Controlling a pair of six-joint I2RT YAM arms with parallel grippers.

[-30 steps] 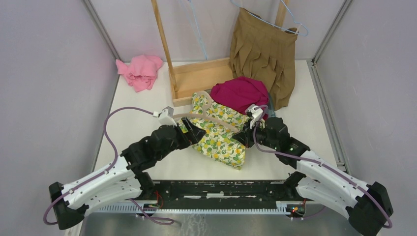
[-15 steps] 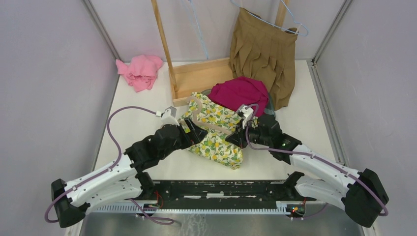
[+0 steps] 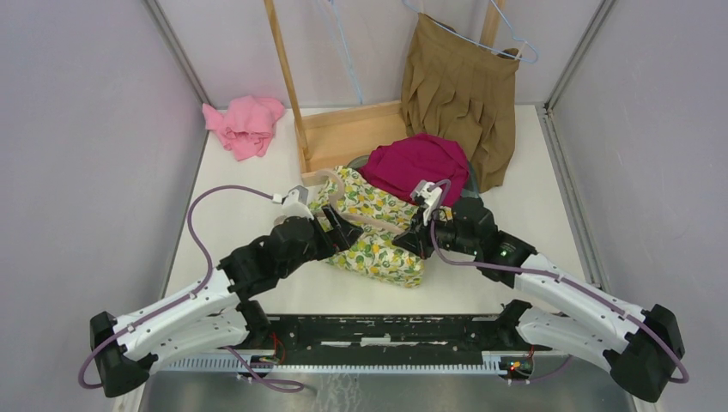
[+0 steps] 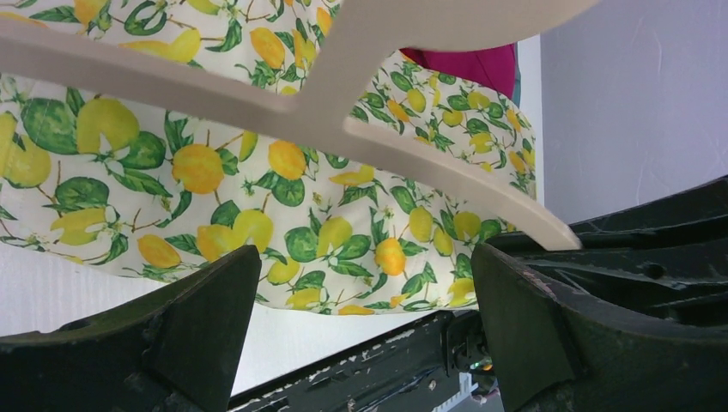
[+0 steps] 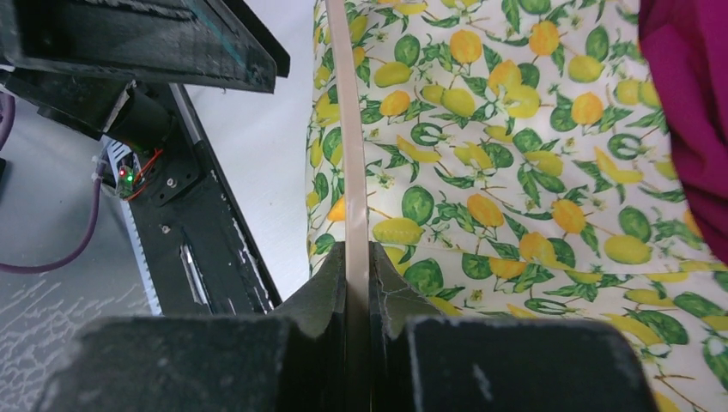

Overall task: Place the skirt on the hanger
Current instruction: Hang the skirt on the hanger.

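The lemon-print skirt (image 3: 382, 249) lies bunched on the table between my two arms. A beige plastic hanger (image 3: 375, 222) lies across it. My right gripper (image 3: 418, 236) is shut on one arm of the hanger; in the right wrist view the thin beige bar (image 5: 348, 154) is pinched in the right gripper (image 5: 358, 257) over the skirt (image 5: 515, 172). My left gripper (image 3: 339, 230) is open at the skirt's left side. In the left wrist view the hanger (image 4: 326, 112) crosses the skirt (image 4: 215, 172) just beyond the left gripper (image 4: 365, 266), which holds nothing.
A magenta garment (image 3: 416, 163) lies right behind the skirt. A brown pleated skirt (image 3: 464, 94) hangs on a blue wire hanger (image 3: 515, 39) from the wooden rack (image 3: 348, 129). A pink cloth (image 3: 245, 124) sits at the back left. Grey walls close in both sides.
My right gripper has moved the hanger slightly left, and the skirt lies about where it was. My left gripper stays open and has barely moved.
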